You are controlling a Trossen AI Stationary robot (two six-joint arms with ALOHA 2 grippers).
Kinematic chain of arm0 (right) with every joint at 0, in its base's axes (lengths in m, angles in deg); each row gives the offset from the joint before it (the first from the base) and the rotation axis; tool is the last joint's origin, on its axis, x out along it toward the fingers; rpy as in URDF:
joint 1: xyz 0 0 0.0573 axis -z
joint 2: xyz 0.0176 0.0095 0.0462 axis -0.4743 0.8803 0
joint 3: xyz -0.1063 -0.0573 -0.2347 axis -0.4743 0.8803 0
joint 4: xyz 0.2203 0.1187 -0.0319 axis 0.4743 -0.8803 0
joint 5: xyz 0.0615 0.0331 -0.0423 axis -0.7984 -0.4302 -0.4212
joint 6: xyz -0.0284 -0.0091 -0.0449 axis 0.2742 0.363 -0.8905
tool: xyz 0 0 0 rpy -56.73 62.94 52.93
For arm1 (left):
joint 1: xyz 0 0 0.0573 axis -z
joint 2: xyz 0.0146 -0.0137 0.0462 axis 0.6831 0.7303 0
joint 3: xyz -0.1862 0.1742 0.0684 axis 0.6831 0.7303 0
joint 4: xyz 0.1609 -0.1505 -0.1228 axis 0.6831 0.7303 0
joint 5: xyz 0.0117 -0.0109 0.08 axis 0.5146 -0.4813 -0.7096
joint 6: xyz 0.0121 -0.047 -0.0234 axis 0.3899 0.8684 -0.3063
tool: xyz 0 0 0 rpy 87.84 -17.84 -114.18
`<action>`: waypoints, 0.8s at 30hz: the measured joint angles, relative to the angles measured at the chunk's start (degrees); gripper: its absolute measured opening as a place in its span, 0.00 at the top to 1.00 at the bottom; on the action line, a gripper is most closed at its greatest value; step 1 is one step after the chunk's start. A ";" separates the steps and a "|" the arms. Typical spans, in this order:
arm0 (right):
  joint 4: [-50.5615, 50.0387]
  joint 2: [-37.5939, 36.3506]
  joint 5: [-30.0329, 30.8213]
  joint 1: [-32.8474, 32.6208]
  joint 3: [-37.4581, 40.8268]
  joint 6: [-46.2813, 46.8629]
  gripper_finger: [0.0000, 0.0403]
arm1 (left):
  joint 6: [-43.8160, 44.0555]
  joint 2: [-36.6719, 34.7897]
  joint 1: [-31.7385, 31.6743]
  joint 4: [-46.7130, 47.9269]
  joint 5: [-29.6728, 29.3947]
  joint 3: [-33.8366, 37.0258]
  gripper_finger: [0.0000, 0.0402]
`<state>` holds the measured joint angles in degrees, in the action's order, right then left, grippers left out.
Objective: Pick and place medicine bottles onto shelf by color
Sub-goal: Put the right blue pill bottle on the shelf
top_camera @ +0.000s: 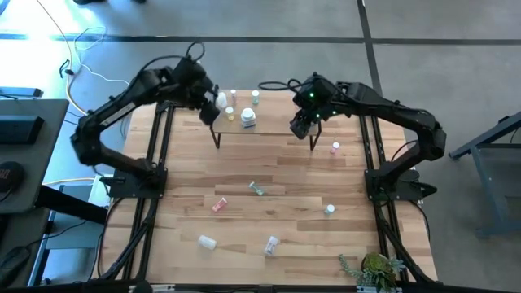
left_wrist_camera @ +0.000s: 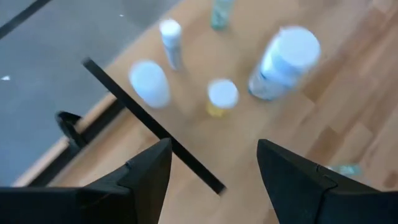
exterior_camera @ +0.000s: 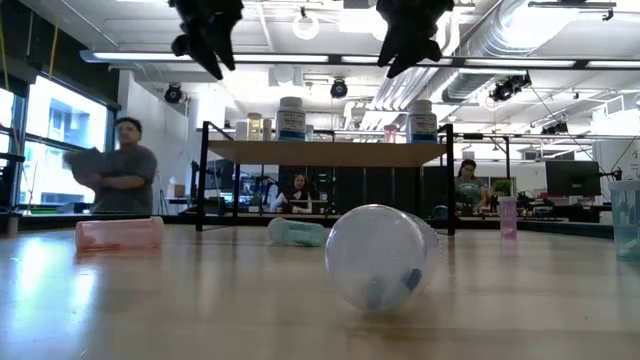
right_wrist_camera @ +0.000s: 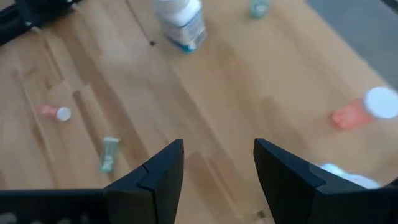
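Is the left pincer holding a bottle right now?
No, the left pincer is open and empty above the shelf, with nothing between its fingers.

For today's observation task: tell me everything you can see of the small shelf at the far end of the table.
The shelf is a narrow rectangular board of light wood, raised on thin black metal legs and standing on the larger wooden tabletop. It sits level between the two arms. Several small bottles stand upright on it, among them a larger white jar with a blue label and a yellow one. Both pincers hover above it, empty; neither touches it.
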<state>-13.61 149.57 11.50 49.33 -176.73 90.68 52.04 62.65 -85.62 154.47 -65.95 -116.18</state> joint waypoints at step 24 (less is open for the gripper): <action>-11.75 -0.02 4.42 -19.60 0.00 32.70 0.54 | 18.96 -19.90 29.82 -23.57 1.03 32.42 0.43</action>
<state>-25.36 149.55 15.92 29.73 -176.73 123.38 71.00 42.75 -55.80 130.89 -64.92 -83.77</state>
